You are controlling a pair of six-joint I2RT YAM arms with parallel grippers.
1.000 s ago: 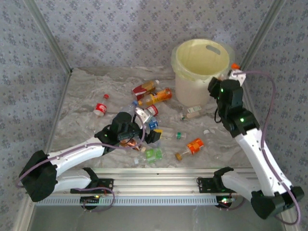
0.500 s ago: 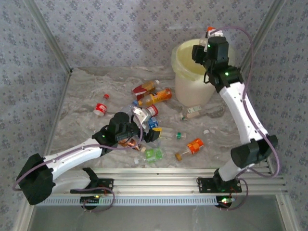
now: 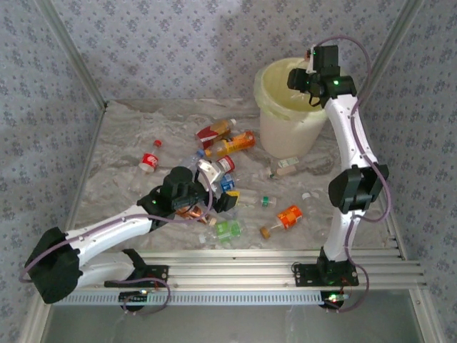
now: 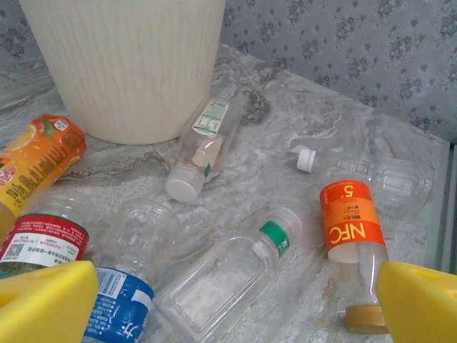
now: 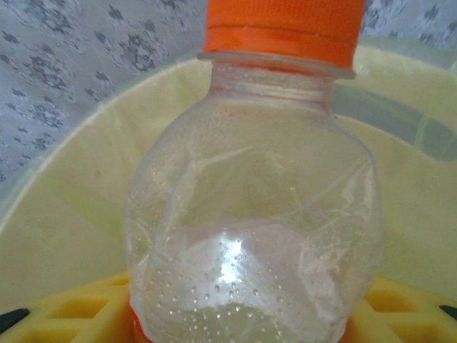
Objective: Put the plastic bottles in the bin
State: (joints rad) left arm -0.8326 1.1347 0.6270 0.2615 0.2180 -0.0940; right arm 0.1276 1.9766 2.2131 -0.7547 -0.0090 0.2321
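Right claw: your right gripper clasps a clear orange-capped bottle at the upper right of the top view, above the pale yellow bin.
Left claw: your left gripper gapes wide, mid-frame in the top view.
Loose bottles: they lie mid-frame, left of and below the bin, among them an orange NFC-labelled bottle.

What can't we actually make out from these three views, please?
Floor of the bin: right wrist view, blocked by the orange-capped bottle; top view, partly covered by the right gripper.
That bottle's base: right wrist view, cut off by the bottom edge.
Blue-labelled bottle: left wrist view, its lower end runs behind a yellow finger.
Whatever lies beneath the left gripper: top view, hidden by the wrist.
Label print: top view, too small.
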